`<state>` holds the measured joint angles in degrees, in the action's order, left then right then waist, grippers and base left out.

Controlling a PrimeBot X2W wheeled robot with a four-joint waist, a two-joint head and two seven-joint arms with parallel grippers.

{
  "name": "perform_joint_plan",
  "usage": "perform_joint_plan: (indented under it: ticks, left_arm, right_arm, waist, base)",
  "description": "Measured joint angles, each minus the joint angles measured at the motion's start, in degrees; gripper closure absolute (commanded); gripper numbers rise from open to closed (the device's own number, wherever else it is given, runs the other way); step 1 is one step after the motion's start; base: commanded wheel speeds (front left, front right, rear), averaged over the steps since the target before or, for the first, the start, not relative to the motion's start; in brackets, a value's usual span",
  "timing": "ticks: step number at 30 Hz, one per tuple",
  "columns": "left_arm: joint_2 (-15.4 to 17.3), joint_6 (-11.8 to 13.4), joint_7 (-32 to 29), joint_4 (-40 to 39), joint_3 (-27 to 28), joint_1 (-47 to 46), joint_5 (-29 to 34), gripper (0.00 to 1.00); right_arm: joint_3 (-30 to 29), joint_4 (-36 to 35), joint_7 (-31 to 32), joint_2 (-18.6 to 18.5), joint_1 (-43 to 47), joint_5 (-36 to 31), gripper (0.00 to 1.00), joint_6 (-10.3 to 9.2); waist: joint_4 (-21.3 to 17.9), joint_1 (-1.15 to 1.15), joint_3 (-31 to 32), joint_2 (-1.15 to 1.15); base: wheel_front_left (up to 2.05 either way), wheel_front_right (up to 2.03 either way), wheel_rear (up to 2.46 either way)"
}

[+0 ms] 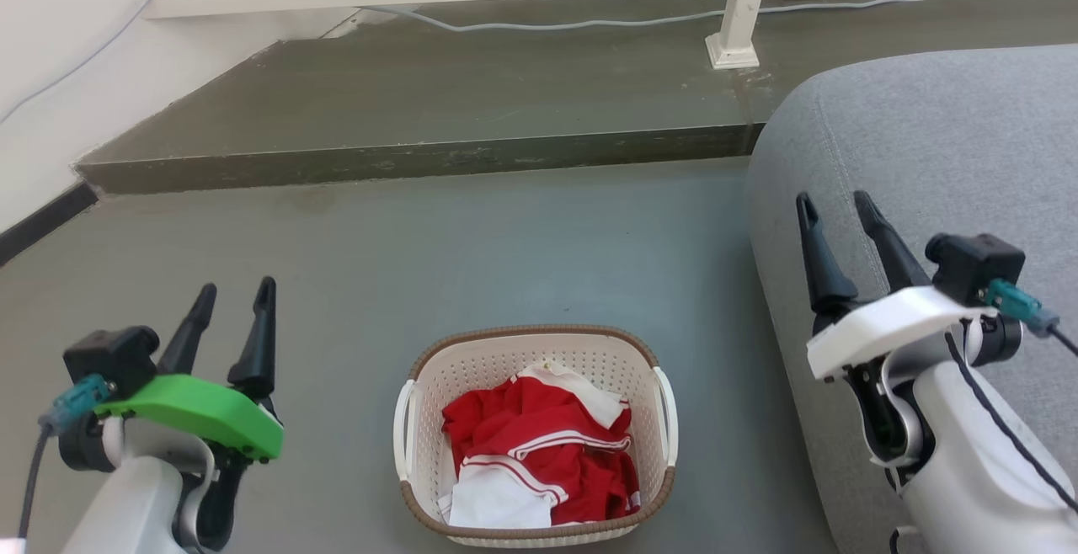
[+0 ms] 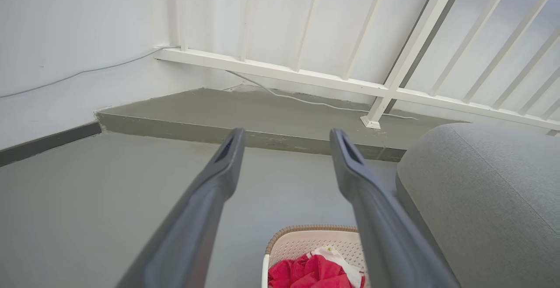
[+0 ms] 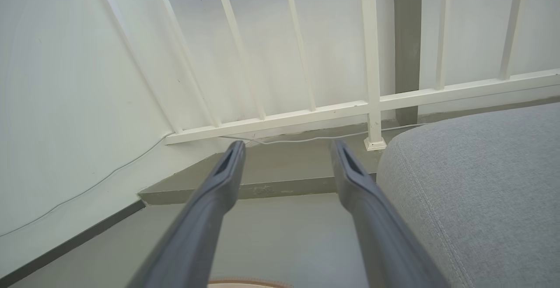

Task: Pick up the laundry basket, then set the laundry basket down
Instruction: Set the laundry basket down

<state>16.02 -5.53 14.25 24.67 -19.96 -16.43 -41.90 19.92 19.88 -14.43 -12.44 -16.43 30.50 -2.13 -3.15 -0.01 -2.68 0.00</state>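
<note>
Laundry basket (image 1: 530, 331) lies on the floor (image 1: 539, 234) between your left gripper (image 1: 237, 286) and right gripper (image 1: 832, 198), one side handle (image 1: 402, 419) toward each. Both grippers stand apart and empty; the left looks nearer.

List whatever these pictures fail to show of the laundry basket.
- Head view: the laundry basket floor is buried under red-and-white clothes.
- Left wrist view: its near part is cut off by the bottom edge, and its right side is behind a finger of the left gripper.
- Right wrist view: the bottom edge cuts off all but a rim sliver.
</note>
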Motion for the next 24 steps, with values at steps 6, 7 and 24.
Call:
perform_joint_plan:
  ticks: [6,7,24]
  left_arm:
    - [-1.60,0.00,0.00,-3.21,2.33,2.70,2.40,0.00]
    - [-1.88,0.00,0.00,-3.60,2.78,3.01,3.02,0.00]
    - [-5.03,-0.26,0.00,-7.51,7.04,8.09,8.51,0.00]
  right_arm:
    - [-1.68,-2.79,0.00,1.15,3.69,-2.82,0.00,0.00]
    - [-1.94,-3.20,-0.01,1.33,4.14,-3.11,0.00,0.01]
    - [-5.77,-6.05,0.00,3.50,8.84,-7.78,0.00,1.05]
  waist:
    - [0.14,0.00,-0.14,0.00]
    - [0.16,0.00,-0.18,0.00]
    - [0.34,0.00,-0.31,0.00]
  base:
    - [0.00,0.00,0.00]
    - [0.00,0.00,0.00]
    - [0.00,0.00,0.00]
